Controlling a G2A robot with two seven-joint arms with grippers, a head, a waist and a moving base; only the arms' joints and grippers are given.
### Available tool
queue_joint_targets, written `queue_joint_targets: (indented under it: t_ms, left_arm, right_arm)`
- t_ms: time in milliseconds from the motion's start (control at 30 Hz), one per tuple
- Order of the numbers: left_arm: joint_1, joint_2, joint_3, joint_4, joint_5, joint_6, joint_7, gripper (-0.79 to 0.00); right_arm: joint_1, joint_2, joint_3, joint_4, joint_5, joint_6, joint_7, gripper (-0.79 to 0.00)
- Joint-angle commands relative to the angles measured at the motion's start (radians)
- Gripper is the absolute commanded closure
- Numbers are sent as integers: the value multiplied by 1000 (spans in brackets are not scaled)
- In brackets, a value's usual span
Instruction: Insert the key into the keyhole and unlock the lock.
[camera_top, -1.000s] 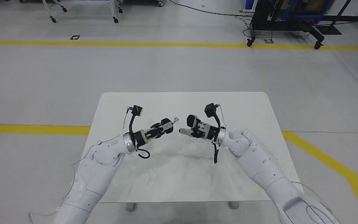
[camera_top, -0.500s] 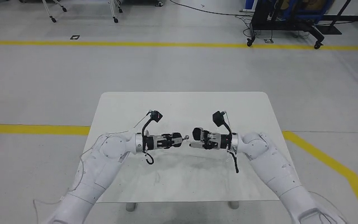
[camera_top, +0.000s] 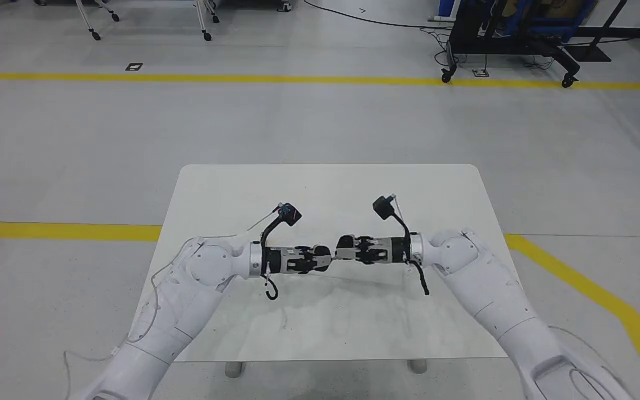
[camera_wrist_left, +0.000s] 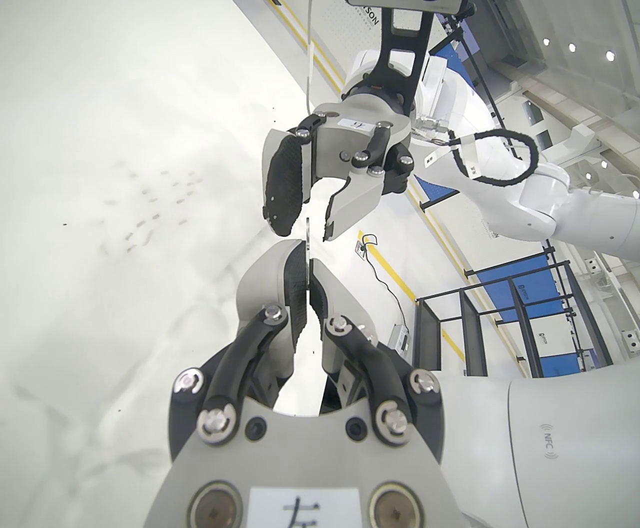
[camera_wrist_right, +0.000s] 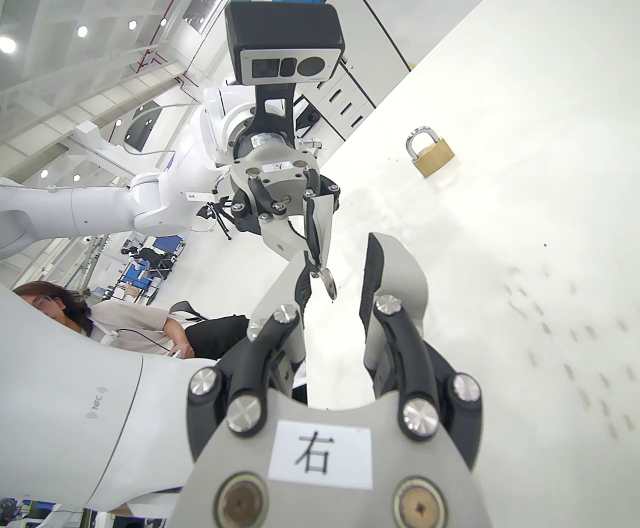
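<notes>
A small silver key (camera_wrist_left: 307, 234) is pinched in my left gripper (camera_wrist_left: 306, 257), which is shut on it above the middle of the white table (camera_top: 300, 190). The key's round end (camera_wrist_right: 328, 283) sticks out past the left gripper (camera_wrist_right: 316, 262). My right gripper (camera_wrist_right: 337, 260) is open, facing the left one tip to tip, and its fingers stand on either side of the key's free end without closing on it. From above, the left gripper (camera_top: 325, 256) and right gripper (camera_top: 343, 250) meet at the table's centre. A brass padlock (camera_wrist_right: 431, 152) with a steel shackle lies flat on the table, apart from both grippers.
Faint scuff marks (camera_wrist_left: 150, 210) dot the tabletop beneath the grippers. Bare tabletop (camera_top: 440, 200) stretches around both arms. Yellow floor lines (camera_top: 80, 231) run past the table.
Both arms have swung toward the table's front and come together. The gap between the grippers has closed, so the right gripper's open fingers now stand around the key held by the left.
</notes>
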Motion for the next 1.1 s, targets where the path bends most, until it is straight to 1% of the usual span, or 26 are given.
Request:
queue_joint_targets:
  t_ms: [0,67,167,233,300,367,433,700,733,767,800,1067]
  left_arm:
    - [0,0,2,0,-1,0,4,0]
    - [-1,1,3,1,-3,-1,7,0]
    - [-2,2,5,1,-1,0,10,0]
    - [-2,3,6,1,1,1,15,0]
    - [-2,4,7,0,5,3,19,0]
    - [-2,5,8,-1,12,6,23,0]
    - [-3,6,11,-3,21,11,27,0]
    - [-5,7,21,-6,32,19,34,0]
    - [-6,7,24,-5,29,21,33,-22]
    - [-5,7,24,-4,23,24,36,-711]
    - [-7,6,25,-3,13,25,35,-785]
    - [-6,12,-6,10,-22,31,87,-785]
  right_arm:
    - [6,1,-12,6,9,0,0,-231]
    - [14,4,-30,10,22,-2,-2,-231]
    - [23,9,-52,15,30,-7,-7,-203]
    - [28,13,-65,19,34,-11,-11,-151]
    - [33,17,-75,24,36,-15,-15,-43]
    - [38,21,-87,29,38,-21,-21,-37]
    - [42,25,-97,33,43,-27,-27,-3]
    - [58,42,-149,34,70,-46,-46,0]
    - [61,44,-157,35,77,-49,-49,0]
    - [63,45,-161,35,82,-51,-51,0]
    - [65,47,-167,37,90,-53,-53,0]
    - [74,75,-205,54,140,-113,-113,0]
